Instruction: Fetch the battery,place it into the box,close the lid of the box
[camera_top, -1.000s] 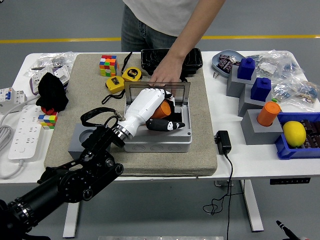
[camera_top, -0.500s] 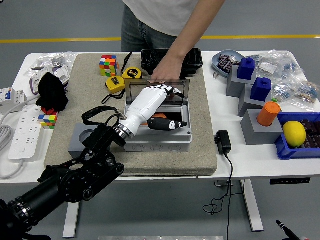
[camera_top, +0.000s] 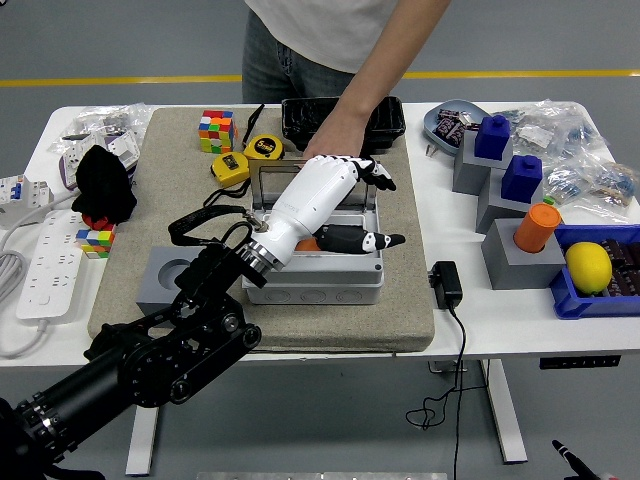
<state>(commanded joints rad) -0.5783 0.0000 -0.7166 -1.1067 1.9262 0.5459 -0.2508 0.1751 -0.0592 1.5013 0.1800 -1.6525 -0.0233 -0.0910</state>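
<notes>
A grey box (camera_top: 320, 290) sits on the tan mat, its clear lid (camera_top: 268, 182) standing upright at the back. An orange battery (camera_top: 308, 243) lies inside the box, mostly hidden under my hand. My left hand (camera_top: 378, 208), white with black fingertips, hovers over the box with its fingers spread and holds nothing. A person's hand (camera_top: 328, 143) reaches in from the far side and rests at the lid's top edge. My right hand is mostly out of view.
Two yellow tape measures (camera_top: 231, 167) and a Rubik's cube (camera_top: 216, 130) lie behind the box, beside a black tray (camera_top: 388, 118). A grey holder (camera_top: 168, 282) sits left of the box, a power adapter (camera_top: 446, 284) right. A blue bin holds a lemon (camera_top: 588, 267).
My left hand was curled on the orange battery inside the box. It has let go, opened its fingers and risen up and to the right. The battery stays in the box.
</notes>
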